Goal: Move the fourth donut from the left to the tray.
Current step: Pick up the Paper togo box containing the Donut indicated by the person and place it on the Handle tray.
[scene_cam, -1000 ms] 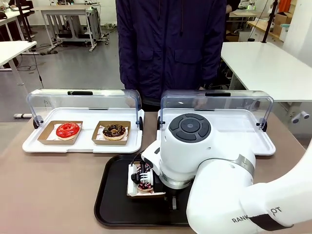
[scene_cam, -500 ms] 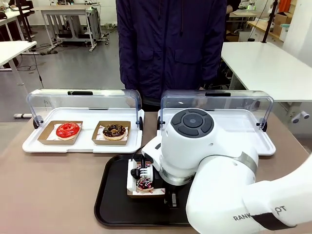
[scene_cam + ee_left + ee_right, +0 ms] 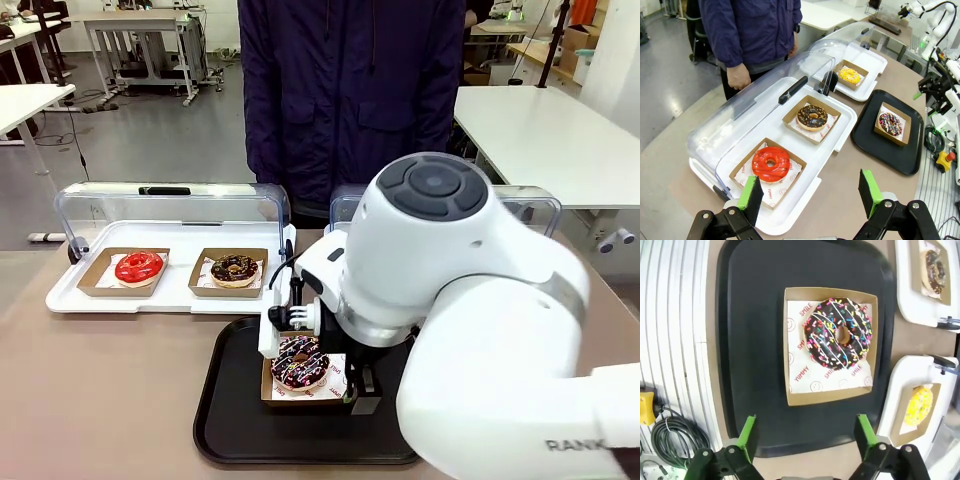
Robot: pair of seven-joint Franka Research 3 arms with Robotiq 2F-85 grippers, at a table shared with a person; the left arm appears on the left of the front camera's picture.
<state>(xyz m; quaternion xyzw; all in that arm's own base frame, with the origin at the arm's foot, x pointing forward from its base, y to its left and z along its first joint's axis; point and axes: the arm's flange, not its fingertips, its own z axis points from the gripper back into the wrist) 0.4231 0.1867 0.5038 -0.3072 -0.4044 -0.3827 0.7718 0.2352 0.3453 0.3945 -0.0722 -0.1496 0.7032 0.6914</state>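
The right tool (image 3: pixel 805 440) hangs above the black tray (image 3: pixel 750 340) with its green pads spread wide and nothing between them; the left tool (image 3: pixel 810 197) is likewise wide open and empty. The fourth donut (image 3: pixel 838 333) sits in its cardboard tray (image 3: pixel 790 397) on the black tray, apart from the pads. The placing step looks done; the right tool is already lifted clear of the cardboard.

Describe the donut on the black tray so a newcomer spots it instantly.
Find the black tray at the table's near edge. On it sits one cardboard tray holding the fourth donut. It alone is dark chocolate with white stripes and coloured sprinkles; the others sit in white display trays.
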